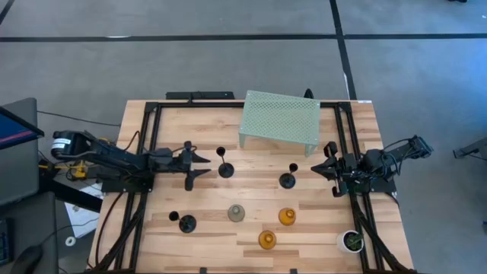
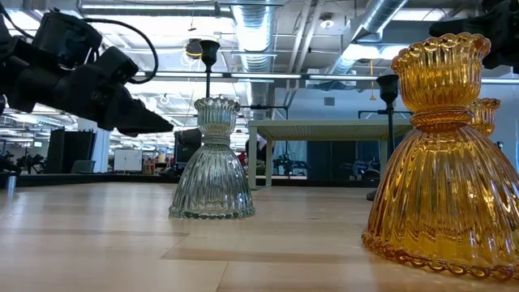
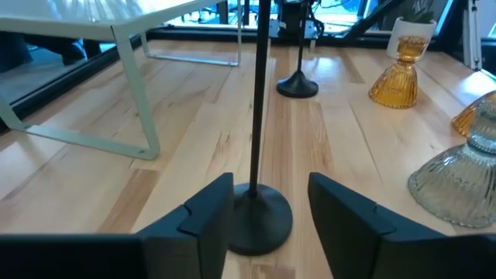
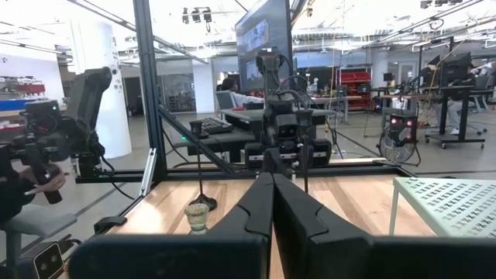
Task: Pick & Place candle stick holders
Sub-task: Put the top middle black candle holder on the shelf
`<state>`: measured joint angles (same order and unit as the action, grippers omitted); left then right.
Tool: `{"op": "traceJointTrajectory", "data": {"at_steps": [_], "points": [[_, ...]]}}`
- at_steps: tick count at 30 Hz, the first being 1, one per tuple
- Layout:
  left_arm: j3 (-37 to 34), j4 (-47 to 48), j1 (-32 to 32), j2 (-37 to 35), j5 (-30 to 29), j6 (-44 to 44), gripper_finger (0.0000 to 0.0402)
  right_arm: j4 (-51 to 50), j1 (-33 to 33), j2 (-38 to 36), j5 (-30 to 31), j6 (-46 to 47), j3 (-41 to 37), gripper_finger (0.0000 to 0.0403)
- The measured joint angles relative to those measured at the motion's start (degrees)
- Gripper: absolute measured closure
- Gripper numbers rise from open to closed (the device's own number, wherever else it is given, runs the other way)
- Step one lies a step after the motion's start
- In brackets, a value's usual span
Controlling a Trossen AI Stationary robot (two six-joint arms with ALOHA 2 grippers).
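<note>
The left gripper [image 1: 204,166] stands open over the left half of the counter [image 1: 205,129], and its two fingers [image 3: 203,219] point toward a black holder [image 1: 225,169] just to their right. In the left wrist view the round base of this black holder [image 3: 258,219] sits between the open fingers, and its thin stem rises straight up; the fingers are near the base, but I cannot tell if they touch it. The gripper holds nothing.

The right gripper [image 1: 321,170] waits at the right side of the counter, with its fingers [image 4: 256,209] pressed together and nothing between them. A second black holder [image 1: 288,180] stands just to its left.

A pale green mesh shelf [image 1: 280,120] stands at the far side of the counter, between the two arms and well apart from both black holders.

Along the near side there is a third black holder [image 1: 186,223] at the left, then the grey-green holder [image 1: 237,213] in the middle, and two amber holders [image 1: 287,217] [image 1: 267,240] to the right of it. A small white pot with a plant [image 1: 351,241] stands at the near right corner. In the low view the nearest amber holder [image 2: 442,162] fills the right side, and the grey-green holder [image 2: 213,162] stands upright behind it on the left.
</note>
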<state>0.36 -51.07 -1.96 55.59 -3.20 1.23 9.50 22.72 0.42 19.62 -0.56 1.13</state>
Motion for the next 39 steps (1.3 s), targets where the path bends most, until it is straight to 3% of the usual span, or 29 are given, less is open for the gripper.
{"op": "traceJointTrajectory", "data": {"at_steps": [7,20,39], "points": [[0.1,-8.4,0.0,8.3,0.0,0.0,0.0213,0.0,0.0,0.0,0.0,0.0,0.0,0.0403],[8.8,-9.1,-0.1,21.0,-0.3,0.0,0.0221,0.5,0.0,0.0,0.0,0.1,0.0,0.0403],[14.7,-9.4,-0.1,28.2,-3.2,0.0,0.0236,0.5,0.0,0.0,0.0,0.0,0.0,0.0403]]}}
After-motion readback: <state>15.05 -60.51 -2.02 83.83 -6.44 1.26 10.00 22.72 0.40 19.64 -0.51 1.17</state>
